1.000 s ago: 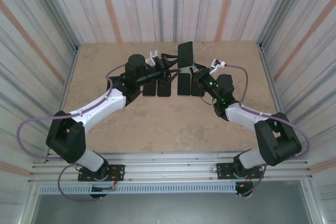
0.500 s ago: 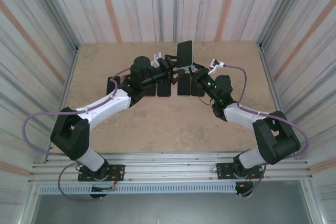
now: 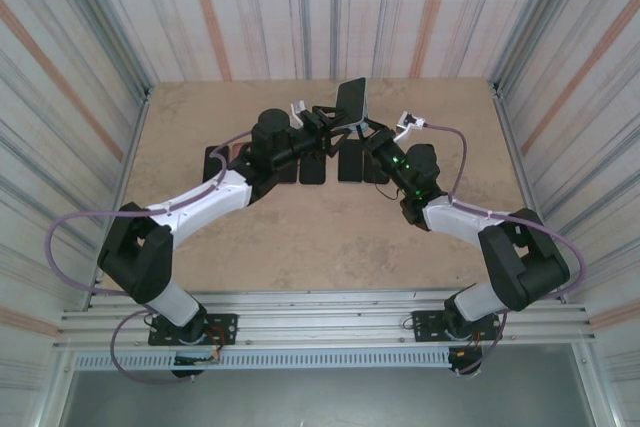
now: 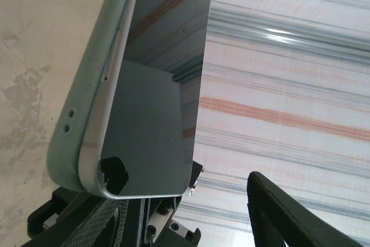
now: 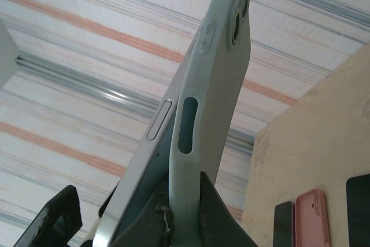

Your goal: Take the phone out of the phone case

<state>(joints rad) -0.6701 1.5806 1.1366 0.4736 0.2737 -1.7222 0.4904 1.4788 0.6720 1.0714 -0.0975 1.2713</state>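
Phone [image 3: 351, 99] and pale green phone case [image 4: 85, 99] were up in the air over the far middle of the bench [image 3: 300, 237], standing nearly upright with the dark screen turned toward the left arm. The right claw [image 3: 368, 133] was clamped on the lower end of the case, its dark fingers [image 5: 186, 219] pinching its edge from either side. In the right wrist view the phone's silver edge [image 5: 155, 126] ran beside the case [image 5: 215, 79] and seemed to spread away from it toward the lower end, while the upper end sat in the case by the camera holes.

The left claw [image 3: 325, 121] was just beside the phone on the screen side. Its jaws stood apart. In the left wrist view one finger [image 4: 289, 212] was clear of the glass [image 4: 165, 73], and the other lay low under the phone's bottom corner; I could not tell whether that one touched it.

Below the held phone, a row of dark flat handsets [image 3: 313, 169] lay on the bench. A pink case [image 5: 312, 215] lay there between two dark ones in the right wrist view.
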